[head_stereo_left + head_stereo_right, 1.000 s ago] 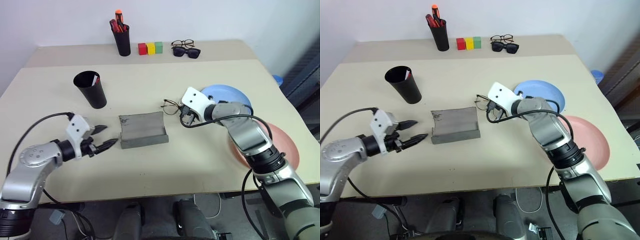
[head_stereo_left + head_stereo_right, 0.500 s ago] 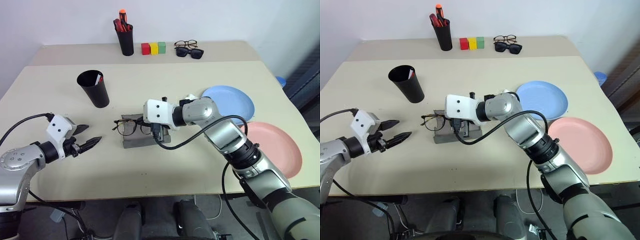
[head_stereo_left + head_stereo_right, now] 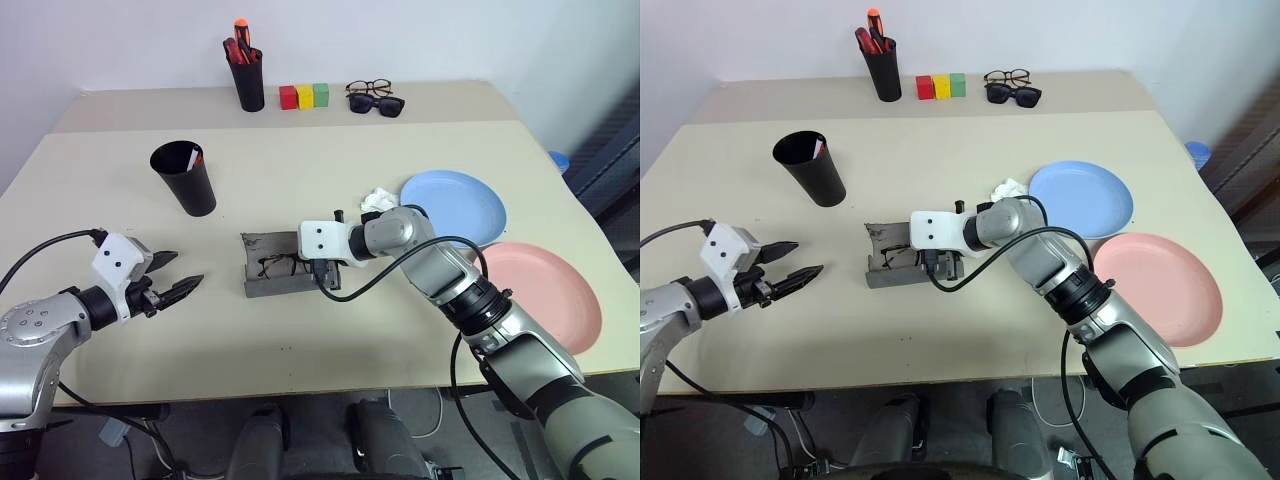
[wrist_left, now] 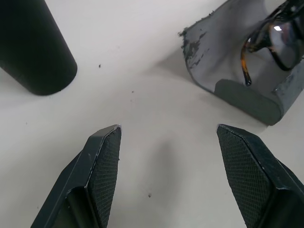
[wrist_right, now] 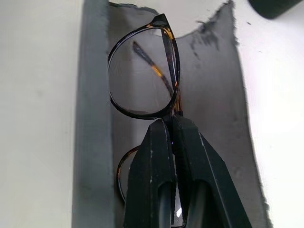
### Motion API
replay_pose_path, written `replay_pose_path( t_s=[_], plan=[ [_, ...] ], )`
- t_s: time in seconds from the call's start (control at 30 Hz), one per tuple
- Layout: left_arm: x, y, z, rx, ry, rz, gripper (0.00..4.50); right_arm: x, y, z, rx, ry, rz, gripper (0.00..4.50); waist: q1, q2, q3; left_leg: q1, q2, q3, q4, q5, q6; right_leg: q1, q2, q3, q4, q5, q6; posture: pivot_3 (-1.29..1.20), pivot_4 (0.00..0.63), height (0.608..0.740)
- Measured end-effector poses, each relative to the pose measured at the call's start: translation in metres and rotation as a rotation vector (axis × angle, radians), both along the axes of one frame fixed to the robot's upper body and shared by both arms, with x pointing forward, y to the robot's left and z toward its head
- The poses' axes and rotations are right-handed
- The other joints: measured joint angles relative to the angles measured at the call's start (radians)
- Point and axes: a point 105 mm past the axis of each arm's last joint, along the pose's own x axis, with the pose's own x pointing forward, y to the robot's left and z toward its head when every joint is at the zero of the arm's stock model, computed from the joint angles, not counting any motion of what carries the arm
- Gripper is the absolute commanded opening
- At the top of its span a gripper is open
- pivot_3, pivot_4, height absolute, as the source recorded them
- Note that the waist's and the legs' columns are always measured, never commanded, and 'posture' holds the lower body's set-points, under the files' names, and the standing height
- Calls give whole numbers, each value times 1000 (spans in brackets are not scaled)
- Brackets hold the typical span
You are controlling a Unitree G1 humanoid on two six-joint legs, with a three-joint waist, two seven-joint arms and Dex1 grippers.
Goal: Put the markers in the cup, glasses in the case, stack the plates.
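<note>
The grey case (image 3: 262,247) lies open at the table's middle. The thin dark-framed glasses (image 3: 277,267) sit down in its trough, and my right gripper (image 3: 325,273) is shut on their bridge. In the right wrist view the pinched fingers (image 5: 156,156) hold the glasses (image 5: 169,45) against the grey flap (image 5: 209,80). My left gripper (image 3: 186,268) hovers open and empty to the left of the case. The black cup (image 3: 186,185) stands behind it with the markers' (image 3: 190,157) white and red tips showing inside. The blue plate (image 3: 455,205) and pink plate (image 3: 545,295) lie side by side on the right.
A crumpled white scrap (image 3: 377,199) lies beside the blue plate. At the back stand a black pen pot (image 3: 248,82) with red pens, three coloured blocks (image 3: 305,96), and sunglasses with other spectacles (image 3: 373,99). Bare tabletop stretches in front of the case.
My right gripper carried the glasses leftward from beside the blue plate to the case and lowered them into it. My left gripper drew back to the left at first, then held still.
</note>
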Motion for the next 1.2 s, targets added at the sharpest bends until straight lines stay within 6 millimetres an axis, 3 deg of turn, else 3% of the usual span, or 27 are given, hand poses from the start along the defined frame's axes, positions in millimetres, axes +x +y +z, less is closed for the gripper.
replay_pose_path(
  t_s=[0.03,0.13,0.23,0.33,0.47,0.6,0.8,0.9,1.0,1.1,1.2],
  plan=[
    [0,-1,0,-1,-2,-2,3261,0,0,-1,-2,7,-4,889,0,0,0,0,0,0,0,0,0,0,0,0,0,0,0,0,150,740],
    [1,-1,0,-2,-8,-11,3261,1,1,0,6,10,-19,2374,1,0,0,0,0,0,0,0,0,0,0,0,0,0,0,0,150,740],
    [8,-1,0,-20,-11,-11,3261,8,-2,9,52,-12,-68,2374,2,0,0,0,0,0,0,0,0,0,0,0,0,0,0,0,150,740],
    [17,-1,4,-56,-23,0,2373,15,-9,21,94,-38,-121,2416,3,0,0,0,0,0,0,0,0,0,0,0,0,0,0,0,150,740],
    [30,-7,17,-106,-57,-12,360,15,-17,40,148,-67,-152,2416,3,0,0,-1,0,0,0,0,0,-1,0,0,0,0,0,0,150,740],
    [54,-29,32,-124,-106,-42,360,4,-26,54,201,-86,-164,2416,15,-1,0,-1,-2,-1,2,0,0,0,0,-1,0,0,0,0,150,740],
    [98,-69,45,-191,-123,-83,360,-16,-44,41,212,-24,-201,2416,30,-1,0,-2,-2,0,3,0,0,0,1,-1,1,0,0,0,150,740],
    [115,-81,44,-189,-94,-72,360,-21,-47,41,213,-19,-210,2416,22,-1,0,-2,-2,0,4,0,0,0,2,0,1,0,0,0,150,740],
    [120,-97,32,-152,-16,-149,360,-21,-52,39,214,-14,-245,2416,20,-1,0,-2,-2,0,3,0,0,0,2,0,1,0,0,0,150,740],
    [112,-114,14,-100,72,-273,360,-22,-54,38,219,-13,-273,2416,20,-1,0,-2,-2,0,3,0,0,-1,2,0,1,0,0,0,150,740],
    [103,-119,12,-51,89,-366,360,-23,-54,40,227,-18,-283,2416,21,-1,0,-2,-1,0,3,0,0,-1,2,0,1,0,0,0,150,740]
  ],
)
